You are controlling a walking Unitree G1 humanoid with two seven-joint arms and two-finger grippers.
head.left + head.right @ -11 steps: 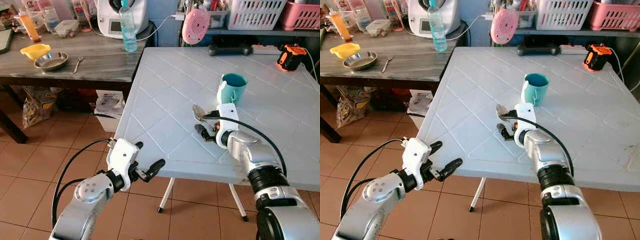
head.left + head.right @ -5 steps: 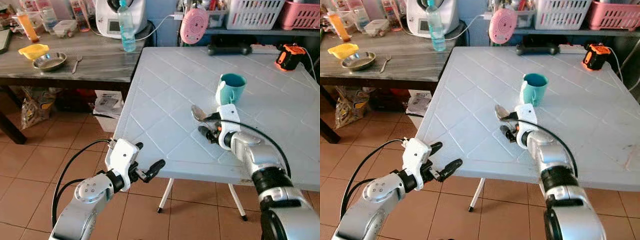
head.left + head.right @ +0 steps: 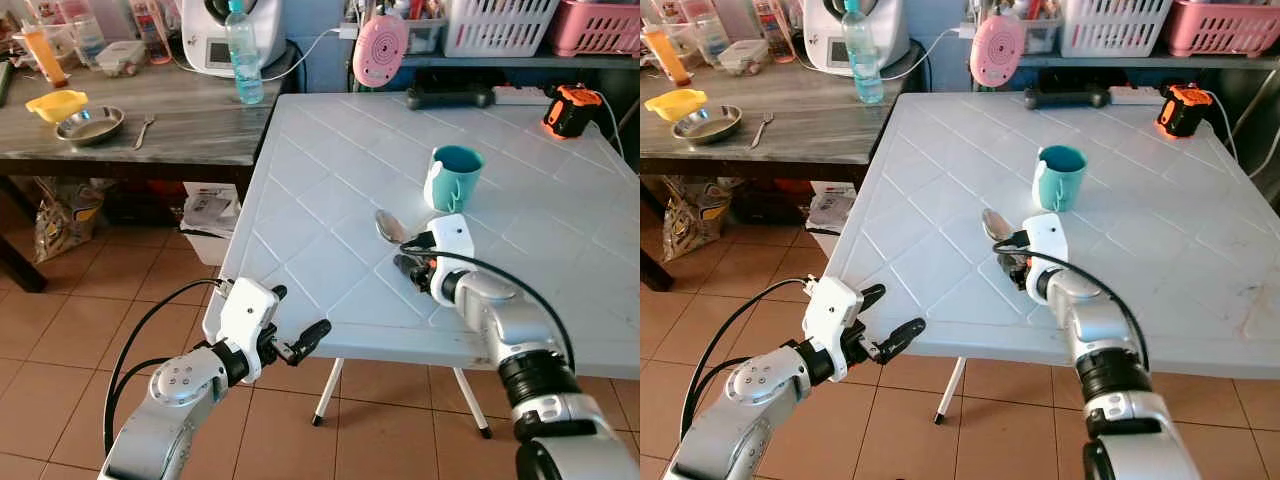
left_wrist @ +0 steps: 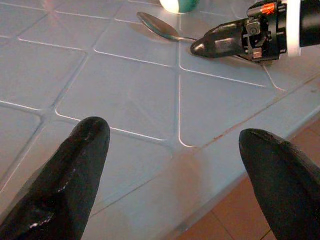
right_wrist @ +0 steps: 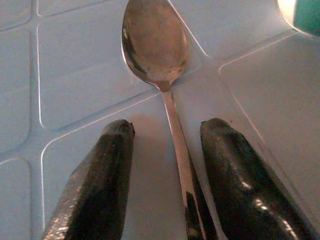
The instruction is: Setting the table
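Lowered since earlier, the spoon (image 5: 159,65) now lies on the surface (image 3: 330,190) well back from its front edge, beside the teal mug (image 3: 453,178), released between the right pincer's (image 5: 167,175) spread fingers; the left pincer (image 3: 297,340) is held spread, idle.

We record even, diffuse daylight across both head views; the white table (image 3: 330,190) reads bright with no blown highlights, and the floor under it sits in soft shade. Head views are sharp, with mild bowing of straight lines near the edges. In the right wrist view the spoon (image 5: 156,47) bowl carries a dull reflection, and the near fingers (image 5: 95,185) are soft. In the left wrist view the fingertips (image 4: 65,185) are blurred, with a glossy highlight; the table beyond is sharper.
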